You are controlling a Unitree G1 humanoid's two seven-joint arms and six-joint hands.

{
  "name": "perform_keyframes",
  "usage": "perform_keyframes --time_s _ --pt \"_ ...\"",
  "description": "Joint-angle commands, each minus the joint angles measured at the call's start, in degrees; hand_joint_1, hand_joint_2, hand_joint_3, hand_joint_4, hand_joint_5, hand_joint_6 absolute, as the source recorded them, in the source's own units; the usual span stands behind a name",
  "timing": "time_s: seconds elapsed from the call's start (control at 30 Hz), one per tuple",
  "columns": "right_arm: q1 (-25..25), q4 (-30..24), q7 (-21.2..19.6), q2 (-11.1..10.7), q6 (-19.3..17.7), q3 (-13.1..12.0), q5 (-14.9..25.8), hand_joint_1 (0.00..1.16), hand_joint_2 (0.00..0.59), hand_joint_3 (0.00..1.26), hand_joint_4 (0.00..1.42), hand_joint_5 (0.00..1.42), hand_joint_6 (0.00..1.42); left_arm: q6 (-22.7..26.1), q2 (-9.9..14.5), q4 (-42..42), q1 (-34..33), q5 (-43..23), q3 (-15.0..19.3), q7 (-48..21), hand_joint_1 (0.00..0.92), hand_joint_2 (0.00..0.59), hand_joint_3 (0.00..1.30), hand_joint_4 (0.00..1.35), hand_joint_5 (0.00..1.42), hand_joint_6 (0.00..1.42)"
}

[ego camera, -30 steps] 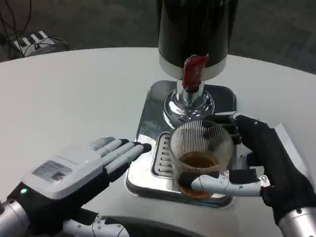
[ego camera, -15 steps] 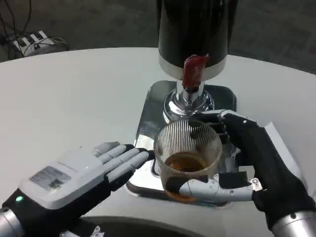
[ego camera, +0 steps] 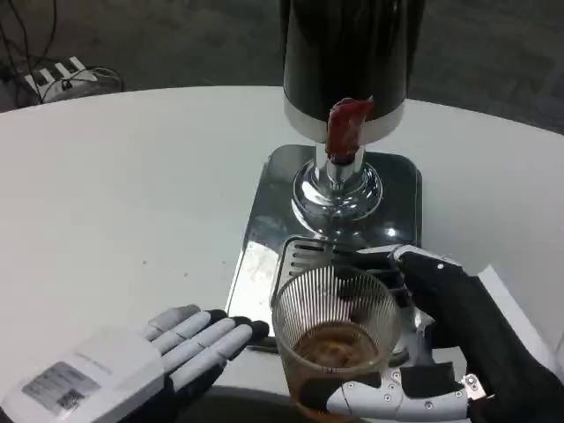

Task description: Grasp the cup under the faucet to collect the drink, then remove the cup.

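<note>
The right hand (ego camera: pixel 458 352) has its fingers (ego camera: pixel 388 401) wrapped round the cup (ego camera: pixel 333 339), a clear ribbed glass with brown drink pooled in its bottom, held at the near edge of the shiny metal drip tray (ego camera: pixel 264 256), well forward of the red-handled faucet (ego camera: pixel 345 128). The left hand (ego camera: pixel 132 370) hovers flat beside it, fingers straight and slightly apart, holding nothing; a white label on its back is too small to read. Behind stands the black dispenser (ego camera: pixel 348 53) on the white table (ego camera: pixel 132 194).

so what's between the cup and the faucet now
In the head view, only the slotted drip grate on the shiny base lies between the cup, held by the right hand, and the faucet.
</note>
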Motion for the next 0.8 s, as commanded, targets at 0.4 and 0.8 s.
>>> perform_keyframes --time_s 0.4,0.8 --pt "1.6 -4.2 1.3 -0.2 0.8 -0.2 -0.1 0.98 0.119 0.97 1.1 1.22 1.42 -1.3 -1.8 -1.0 1.1 -0.2 0.0 0.3 0.0 0.102 0.0 0.0 0.0 0.0" --pt "2.9 -5.0 1.5 -0.5 0.3 -0.6 0.5 0.98 0.115 0.97 1.11 1.22 1.42 -0.8 -2.0 -0.9 1.0 0.0 -0.7 0.4 0.0 0.102 0.0 0.0 0.0 0.0"
